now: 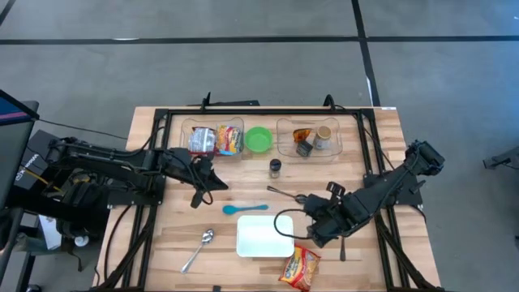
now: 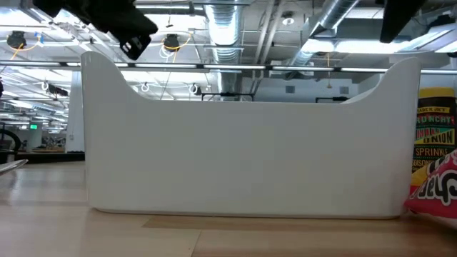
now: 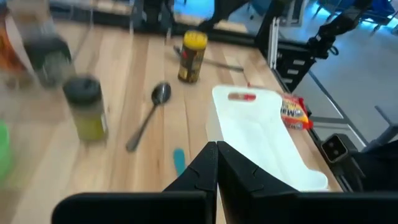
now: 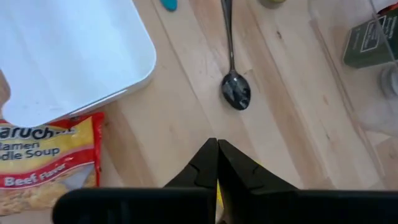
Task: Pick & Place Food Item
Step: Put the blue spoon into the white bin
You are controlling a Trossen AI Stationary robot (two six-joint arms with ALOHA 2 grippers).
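Observation:
An orange beef ramen packet (image 1: 300, 266) (image 4: 43, 158) lies flat on the table near its front edge, beside the white tray (image 1: 263, 237) (image 4: 68, 56). My right gripper (image 1: 315, 227) (image 4: 216, 155) hangs shut above the yellow-lidded jar between the packet and a black spoon (image 4: 235, 87), touching nothing. My left gripper (image 1: 212, 185) (image 3: 216, 155) is shut too, held above the table's left half and pointing toward the tray (image 3: 261, 137). In the low view the tray's wall (image 2: 250, 143) fills the picture, with the packet (image 2: 437, 189) at its right.
Two clear trays (image 1: 215, 139) (image 1: 312, 136) with food items and a green bowl (image 1: 259, 139) stand along the far side. A spice jar (image 1: 276, 167), a yellow-lidded jar (image 3: 191, 56), a blue spoon (image 1: 243, 208) and a silver spoon (image 1: 199, 247) lie around the white tray.

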